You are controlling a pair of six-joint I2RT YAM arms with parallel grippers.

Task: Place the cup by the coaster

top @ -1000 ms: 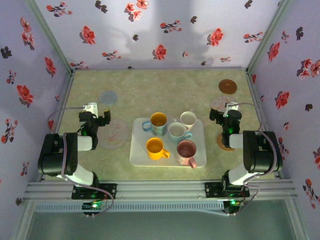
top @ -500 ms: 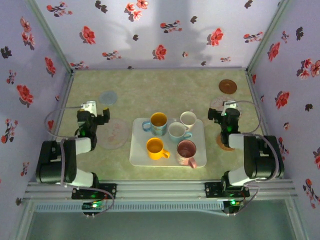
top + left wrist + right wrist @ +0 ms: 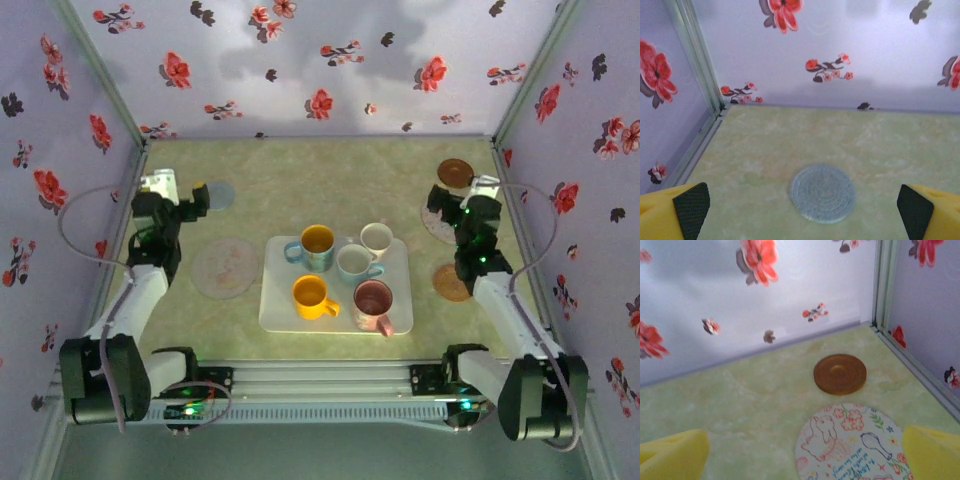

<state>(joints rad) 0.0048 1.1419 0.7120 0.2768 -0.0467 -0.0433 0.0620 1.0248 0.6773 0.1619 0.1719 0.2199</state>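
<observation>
**Five candidates on the tray (image 3: 275, 318), no cup in hand**

Seen from the top camera packed upright on a white tray at mid-table: orange-lined cup (image 3: 317, 243), white cup (image 3: 376, 237), pale cup (image 3: 354, 262), yellow cup (image 3: 309, 293) and pink cup (image 3: 373, 301). Cannot tell which one the task means. Judged ceramic: rigid, fairly light when empty, glazed and slick, liable to chip or clatter against such close neighbours. Probably best taken across the rim wall from above, or by the handle, on a side facing away from the other cups. Long axis vertical on all five, mouths up. Handle pointing left on the orange-lined cup, right on the pale and yellow cups, near-right on the pink; unclear on the white.

Ringed by coasters: pinkish mat (image 3: 225, 267) near the tray's left edge, cork coaster (image 3: 448, 283) near its right, with grey coaster (image 3: 823, 193), printed coaster (image 3: 850, 445) and brown coaster (image 3: 840, 374) farther back. Left gripper (image 3: 801, 207) facing the grey coaster, spread wide, holding nothing. Right gripper (image 3: 805, 452) likewise wide and empty, facing the printed coaster.
</observation>
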